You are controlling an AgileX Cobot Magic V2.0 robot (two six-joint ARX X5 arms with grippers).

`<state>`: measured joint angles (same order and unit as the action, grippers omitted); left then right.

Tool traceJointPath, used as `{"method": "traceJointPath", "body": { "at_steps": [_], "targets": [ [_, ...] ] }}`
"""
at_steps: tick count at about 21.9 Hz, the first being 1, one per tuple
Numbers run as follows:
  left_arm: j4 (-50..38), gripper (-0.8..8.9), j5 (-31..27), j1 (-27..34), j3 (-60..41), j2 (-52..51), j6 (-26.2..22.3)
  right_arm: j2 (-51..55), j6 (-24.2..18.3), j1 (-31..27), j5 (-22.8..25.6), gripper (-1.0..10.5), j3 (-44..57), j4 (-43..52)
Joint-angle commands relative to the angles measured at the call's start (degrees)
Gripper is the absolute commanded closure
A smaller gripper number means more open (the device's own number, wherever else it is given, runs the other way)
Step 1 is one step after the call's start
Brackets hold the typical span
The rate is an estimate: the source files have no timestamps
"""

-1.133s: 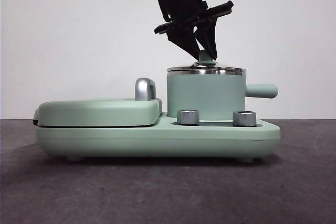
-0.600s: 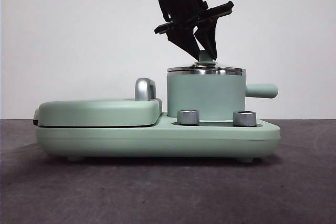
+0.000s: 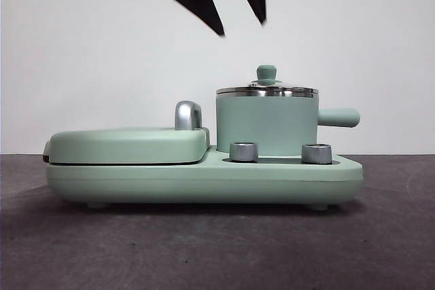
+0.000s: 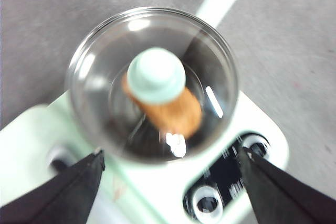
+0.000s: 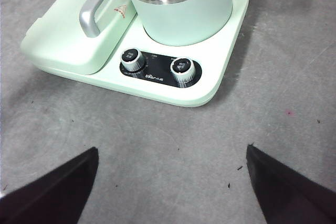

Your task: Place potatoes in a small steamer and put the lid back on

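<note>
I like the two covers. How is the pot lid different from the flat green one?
The lid is round clear glass, so the potato shows through; the flat cover is solid green. The lid has a small green knob on top; the flat cover has a shiny metal handle. Both are shut on the same green cooker.

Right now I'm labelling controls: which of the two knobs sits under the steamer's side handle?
The right-hand knob in the front view, nearest the stubby handle; the other knob sits beside the griddle cover.
</note>
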<state>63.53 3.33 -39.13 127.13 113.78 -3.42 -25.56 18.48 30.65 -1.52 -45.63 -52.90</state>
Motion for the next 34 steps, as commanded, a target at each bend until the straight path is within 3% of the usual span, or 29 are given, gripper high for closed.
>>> {"method": "traceJointPath", "body": {
  "at_steps": [1, 6, 14, 19, 30, 34],
  "targets": [
    [3.63, 3.99, 0.09, 0.35, 1.9, -2.43, 0.72, -0.13, 0.59, 0.35, -0.63, 5.0, -0.37, 0.61],
    [9.49, 4.05, 0.09, 1.66, -2.67, -10.73, 1.31, -0.13, 0.59, 0.35, -5.03, 5.0, -0.37, 0.68],
    [10.12, 4.08, 0.11, 1.95, -24.17, -27.8, 1.09, -0.17, 0.59, 0.35, -9.79, 5.0, -0.37, 1.73],
    [6.14, 4.09, 1.2, 1.95, -39.3, -41.33, 1.84, -0.22, 0.22, 0.35, -13.44, 5.0, -0.37, 5.46],
    [-14.78, 4.13, 1.09, 1.97, -71.95, -75.76, 14.91, -2.99, -2.82, 0.35, -17.57, 5.0, -0.37, 8.13],
    [-18.27, 4.14, 1.07, 2.01, -78.64, -84.0, 18.99, -3.63, -4.0, 0.35, -17.99, 5.0, -0.37, 9.62]
  ]
}}
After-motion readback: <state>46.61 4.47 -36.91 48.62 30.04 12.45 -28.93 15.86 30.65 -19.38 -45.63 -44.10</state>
